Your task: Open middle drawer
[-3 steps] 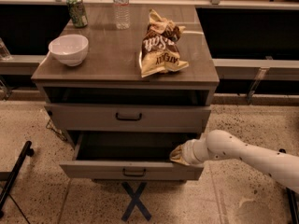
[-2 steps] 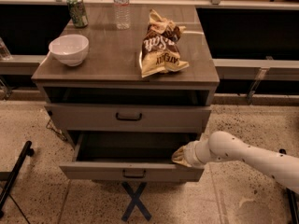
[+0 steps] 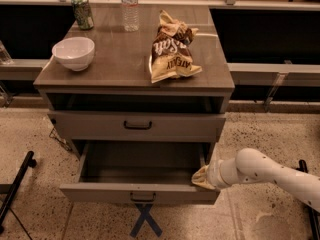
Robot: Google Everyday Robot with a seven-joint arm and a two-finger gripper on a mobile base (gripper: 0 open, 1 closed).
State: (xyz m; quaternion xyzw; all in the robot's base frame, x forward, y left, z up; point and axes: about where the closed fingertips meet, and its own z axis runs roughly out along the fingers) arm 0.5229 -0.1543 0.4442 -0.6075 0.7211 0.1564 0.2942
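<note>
Noting the middle drawer standing well out, we judge the gripper sits at its right front corner to drag it; open or closed, we cannot tell

Your carrying surface is the grey-brown cabinet top, and it holds four items. A white bowl sits at nine o'clock, near the left edge. A green can stands at eleven o'clock and a clear water bottle at twelve, both upright by the back edge. A crumpled chip bag lies at two o'clock, well apart from the bowl. The gripper is below, at the right front corner of the pulled-out middle drawer.
</note>
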